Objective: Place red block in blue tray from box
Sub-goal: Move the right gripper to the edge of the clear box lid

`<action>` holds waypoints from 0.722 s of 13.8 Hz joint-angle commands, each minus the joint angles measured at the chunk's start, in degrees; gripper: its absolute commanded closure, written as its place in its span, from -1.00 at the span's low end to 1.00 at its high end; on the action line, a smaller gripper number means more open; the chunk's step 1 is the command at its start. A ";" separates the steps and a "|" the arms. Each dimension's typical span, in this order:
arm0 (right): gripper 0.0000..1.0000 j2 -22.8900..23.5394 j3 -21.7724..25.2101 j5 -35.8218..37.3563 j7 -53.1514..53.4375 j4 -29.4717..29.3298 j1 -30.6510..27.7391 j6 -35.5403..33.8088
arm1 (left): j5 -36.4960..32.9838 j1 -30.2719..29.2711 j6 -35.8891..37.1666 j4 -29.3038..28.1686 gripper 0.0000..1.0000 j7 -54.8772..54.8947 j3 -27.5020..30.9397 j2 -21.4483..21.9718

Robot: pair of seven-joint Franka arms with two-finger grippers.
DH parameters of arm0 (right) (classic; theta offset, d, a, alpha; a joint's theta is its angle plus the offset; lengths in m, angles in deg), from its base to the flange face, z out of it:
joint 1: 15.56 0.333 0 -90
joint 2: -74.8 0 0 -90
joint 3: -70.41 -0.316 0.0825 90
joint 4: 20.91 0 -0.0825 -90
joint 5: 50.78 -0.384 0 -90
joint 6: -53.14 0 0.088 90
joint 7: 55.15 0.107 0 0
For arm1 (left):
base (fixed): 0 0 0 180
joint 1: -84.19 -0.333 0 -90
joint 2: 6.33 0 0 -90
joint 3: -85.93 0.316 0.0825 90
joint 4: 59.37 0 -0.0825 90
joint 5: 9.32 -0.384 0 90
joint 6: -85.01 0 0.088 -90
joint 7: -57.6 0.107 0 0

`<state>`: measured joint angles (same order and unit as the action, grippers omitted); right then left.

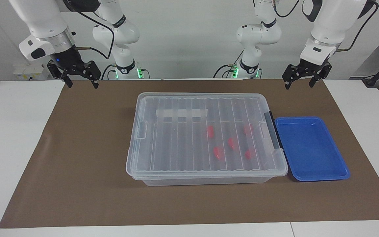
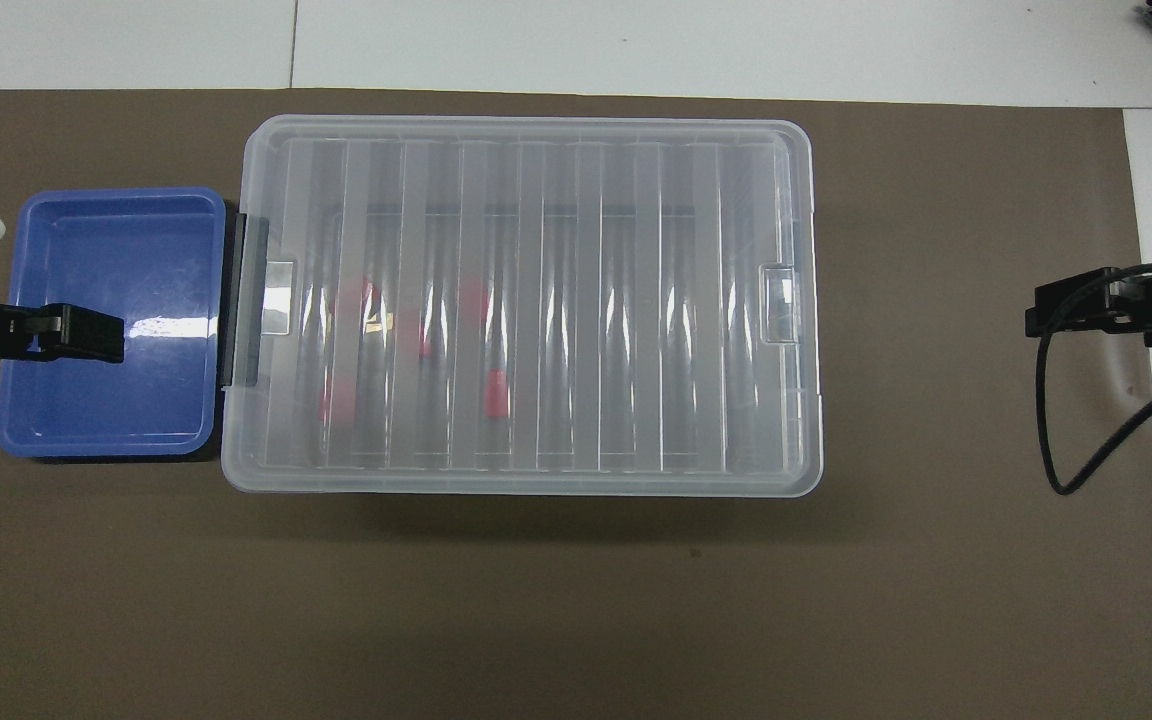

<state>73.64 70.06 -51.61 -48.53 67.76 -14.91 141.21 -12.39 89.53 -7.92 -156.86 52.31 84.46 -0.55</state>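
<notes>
The box (image 1: pixel 176 144) is a clear bin in the middle of the mat, and its ribbed lid (image 2: pixel 536 300) is on. Several red blocks (image 1: pixel 231 143) (image 2: pixel 496 392) show through the lid, in the half toward the left arm's end. The blue tray (image 1: pixel 311 148) (image 2: pixel 106 270) lies against that end of the box with nothing in it. My left gripper (image 1: pixel 299 85) (image 2: pixel 101 334) hangs open high in the air, and from above it overlaps the tray. My right gripper (image 1: pixel 82 85) (image 2: pixel 1046 308) hangs open, high over the mat's edge at the right arm's end. Neither holds anything.
A brown mat (image 1: pixel 77 164) covers the white table (image 1: pixel 15 131). The box has a black latch (image 1: pixel 273 131) on the tray side and a white reflection on its lid. A cable loop (image 2: pixel 1086 440) hangs from the right gripper.
</notes>
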 commanded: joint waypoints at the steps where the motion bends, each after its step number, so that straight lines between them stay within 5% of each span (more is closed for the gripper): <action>1: -1.00 -1.56 -0.26 -0.66 -0.64 1.95 -0.21 0.52 | 0.44 -0.15 -0.85 -1.04 -1.00 0.38 0.16 0.73; 10: -0.98 -2.27 -0.52 -0.66 7.18 13.18 4.88 16.66 | 0.44 -0.15 -0.93 -1.04 -1.00 0.55 0.16 0.64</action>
<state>72.99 69.87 -51.79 -43.35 75.64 -10.96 152.86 -12.39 89.53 -7.92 -156.86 52.31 84.46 -0.55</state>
